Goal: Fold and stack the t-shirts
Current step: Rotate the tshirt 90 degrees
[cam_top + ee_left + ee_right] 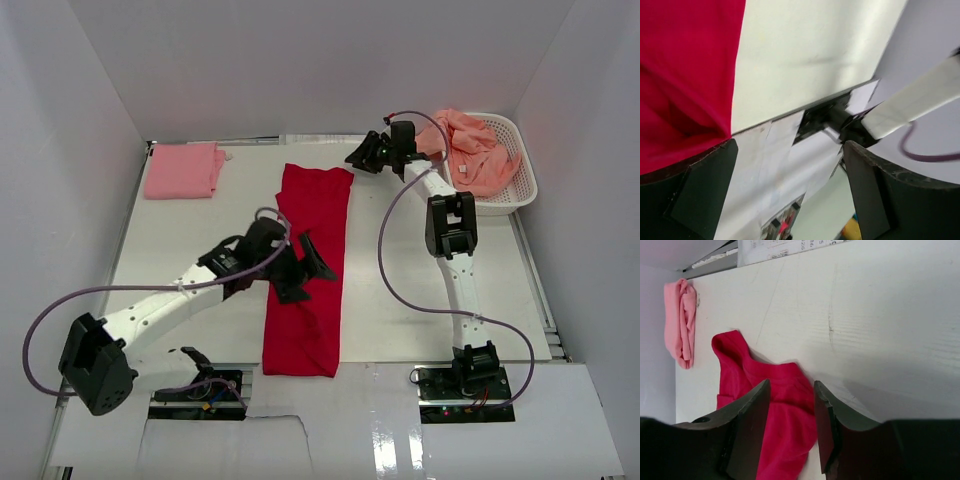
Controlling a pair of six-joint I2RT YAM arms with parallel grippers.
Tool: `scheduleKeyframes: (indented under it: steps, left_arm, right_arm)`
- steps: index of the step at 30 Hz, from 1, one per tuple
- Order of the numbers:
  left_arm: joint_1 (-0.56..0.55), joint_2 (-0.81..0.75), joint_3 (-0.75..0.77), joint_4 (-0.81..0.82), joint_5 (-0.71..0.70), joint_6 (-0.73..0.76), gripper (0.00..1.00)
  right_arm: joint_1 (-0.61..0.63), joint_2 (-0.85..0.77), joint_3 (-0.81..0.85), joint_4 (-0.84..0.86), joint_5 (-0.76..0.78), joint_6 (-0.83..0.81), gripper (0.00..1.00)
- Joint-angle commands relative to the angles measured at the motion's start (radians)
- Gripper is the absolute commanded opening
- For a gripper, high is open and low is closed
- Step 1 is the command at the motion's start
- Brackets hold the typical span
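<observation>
The left gripper (308, 272) is seen spread as wide as it goes, with nothing held between its fingers (705, 192). It is poised over the red t-shirt (310, 270), near the middle of the shirt's length. In the left wrist view, the white panel beyond the table's near edge is seen in the gap between the jaws, and the red cloth lies to one side.

The right gripper (791, 387) is seen with its jaws parted and a clear gap between them. It is placed at the far right corner of the red t-shirt, and red cloth is seen through the gap. The cloth appears to lie loose on the table, though it cannot be told whether a fingertip touches it.

A white latticed basket (524, 160) is set at the far right corner of the table. It is filled with a crumpled heap of salmon-orange t-shirts (470, 150), part of which is draped over the left rim.

The red t-shirt is laid out as a long narrow strip running from the near edge towards the far edge, between the two arms. A light pink t-shirt (183, 170) is folded into a small rectangle at the far left corner, well apart from the red one.
</observation>
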Motion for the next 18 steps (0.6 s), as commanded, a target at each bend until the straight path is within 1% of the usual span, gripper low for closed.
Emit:
scheduleKeyframes:
  steps: [1, 2, 3, 4, 5, 6, 9, 10, 11, 13, 14, 18]
  left_arm:
    - [0.221, -0.097, 0.118, -0.132, 0.006, 0.138, 0.98]
    - [0.272, -0.091, 0.143, -0.135, 0.020, 0.182, 0.98]
    - [0.316, -0.073, 0.195, -0.140, 0.034, 0.260, 0.98]
    - [0.358, -0.048, 0.223, -0.141, 0.054, 0.297, 0.98]
    - [0.411, -0.018, 0.253, -0.140, 0.083, 0.334, 0.98]
    - [0.424, 0.046, 0.319, -0.149, 0.075, 0.392, 0.98]
    - [0.449, 0.145, 0.394, -0.141, 0.043, 0.453, 0.98]
    - [0.458, 0.163, 0.430, -0.132, 0.036, 0.473, 0.98]
    - [0.467, 0.182, 0.436, -0.074, 0.063, 0.481, 0.98]
    - [0.486, 0.243, 0.453, -0.014, 0.097, 0.484, 0.98]
    - [0.487, 0.265, 0.459, 0.047, 0.109, 0.499, 0.98]
    - [0.490, 0.390, 0.459, 0.208, 0.169, 0.524, 0.98]
  right_arm:
    - [-0.007, -0.140, -0.001, 0.075, -0.050, 0.003, 0.47]
    - [-0.005, -0.169, -0.024, 0.071, -0.060, -0.002, 0.47]
    - [-0.004, -0.200, -0.098, 0.071, -0.070, -0.003, 0.47]
    - [-0.002, -0.235, -0.143, 0.071, -0.083, -0.008, 0.47]
    - [0.003, -0.307, -0.189, 0.065, -0.098, -0.029, 0.47]
    - [0.015, -0.343, -0.287, 0.058, -0.098, -0.044, 0.47]
    - [0.048, -0.491, -0.445, 0.045, -0.094, -0.100, 0.47]
    - [0.058, -0.525, -0.534, 0.045, -0.092, -0.109, 0.47]
    - [0.067, -0.576, -0.571, 0.024, -0.089, -0.124, 0.47]
    - [0.090, -0.617, -0.649, 0.021, -0.089, -0.120, 0.47]
    - [0.098, -0.645, -0.711, 0.024, -0.092, -0.118, 0.46]
    - [0.137, -0.670, -0.799, 0.027, -0.063, -0.112, 0.41]
